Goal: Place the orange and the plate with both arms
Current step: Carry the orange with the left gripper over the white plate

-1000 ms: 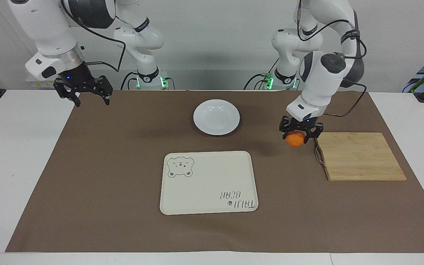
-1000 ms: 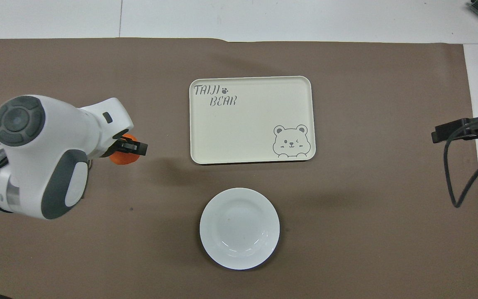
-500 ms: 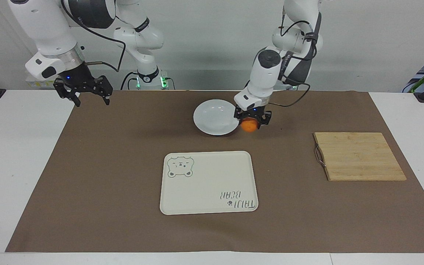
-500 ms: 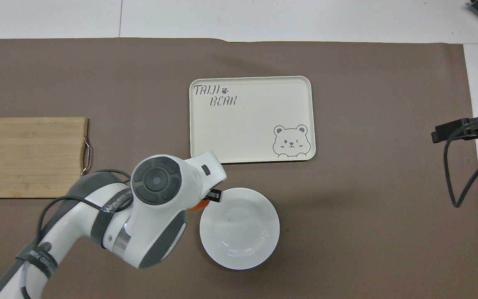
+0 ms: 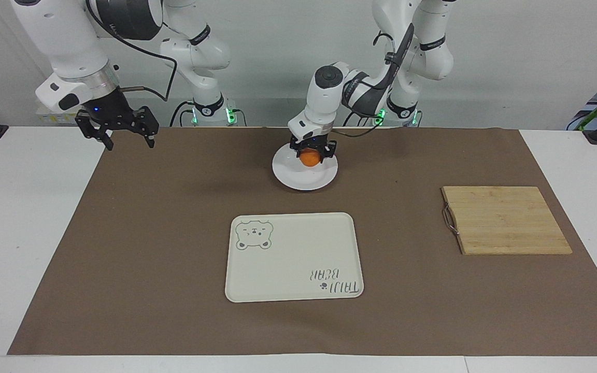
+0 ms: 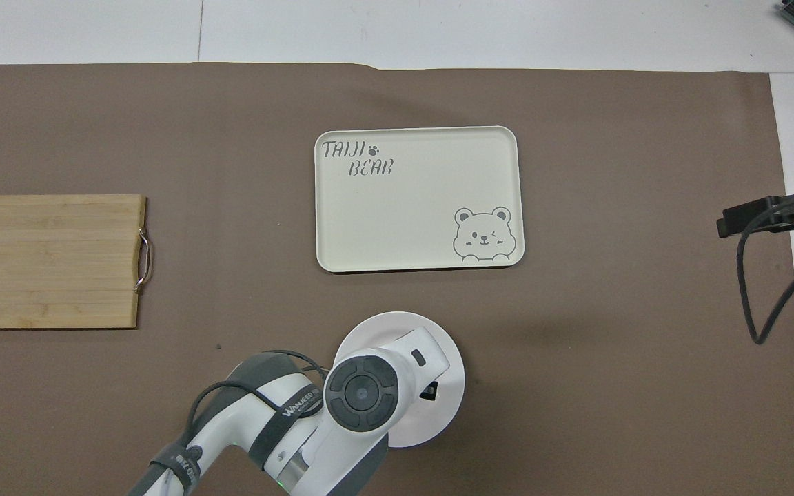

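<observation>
The white plate [image 5: 298,176] sits on the brown mat, nearer to the robots than the tray. My left gripper [image 5: 312,154] is shut on the orange [image 5: 309,157] and holds it low over the plate. In the overhead view the left arm covers most of the plate [image 6: 369,331] and hides the orange; only a bit of the left gripper [image 6: 429,393] shows. My right gripper [image 5: 125,137] hangs open and empty over the mat's edge at the right arm's end of the table, waiting; it shows at the overhead view's edge [image 6: 748,217].
A cream rectangular tray with a bear drawing [image 5: 293,256] [image 6: 418,196] lies at mid-table, farther from the robots than the plate. A bamboo cutting board with a metal handle [image 5: 506,220] [image 6: 49,260] lies toward the left arm's end.
My left gripper carried the orange from beside the cutting board across the mat to over the plate. The right arm has not moved.
</observation>
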Controlling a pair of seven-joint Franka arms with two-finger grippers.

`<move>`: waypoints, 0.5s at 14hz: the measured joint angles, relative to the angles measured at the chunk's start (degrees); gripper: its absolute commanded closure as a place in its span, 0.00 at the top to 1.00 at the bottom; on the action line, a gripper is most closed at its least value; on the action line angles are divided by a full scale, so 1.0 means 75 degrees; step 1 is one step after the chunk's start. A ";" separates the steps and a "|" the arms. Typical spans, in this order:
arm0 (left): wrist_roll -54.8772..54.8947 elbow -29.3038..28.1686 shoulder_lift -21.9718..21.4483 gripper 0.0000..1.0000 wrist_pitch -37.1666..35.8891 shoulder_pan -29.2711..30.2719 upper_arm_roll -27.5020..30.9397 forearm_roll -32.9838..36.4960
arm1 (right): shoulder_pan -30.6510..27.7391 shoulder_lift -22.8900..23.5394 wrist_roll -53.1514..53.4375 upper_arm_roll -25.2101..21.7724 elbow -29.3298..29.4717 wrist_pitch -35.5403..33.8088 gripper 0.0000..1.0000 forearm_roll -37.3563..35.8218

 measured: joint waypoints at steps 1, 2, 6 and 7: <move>-0.0189 -0.0022 0.0183 0.83 0.0182 -0.0100 -0.0002 -0.0001 | 0.0000 0.0000 0.0000 0.0000 0.0000 0.0000 1.00 0.0000; -0.0271 0.0028 0.0231 1.00 0.0227 -0.0119 0.0018 -0.0002 | 0.0000 0.0000 0.0000 0.0000 0.0000 0.0000 1.00 0.0000; -0.0283 0.0210 0.0231 1.00 0.0271 -0.0114 0.0109 -0.0003 | 0.0000 0.0000 0.0000 0.0000 0.0000 0.0000 1.00 0.0000; -0.0283 0.0313 0.0207 1.00 0.0254 -0.0106 0.0144 -0.0003 | 0.0000 0.0000 0.0000 0.0000 0.0000 0.0000 1.00 0.0000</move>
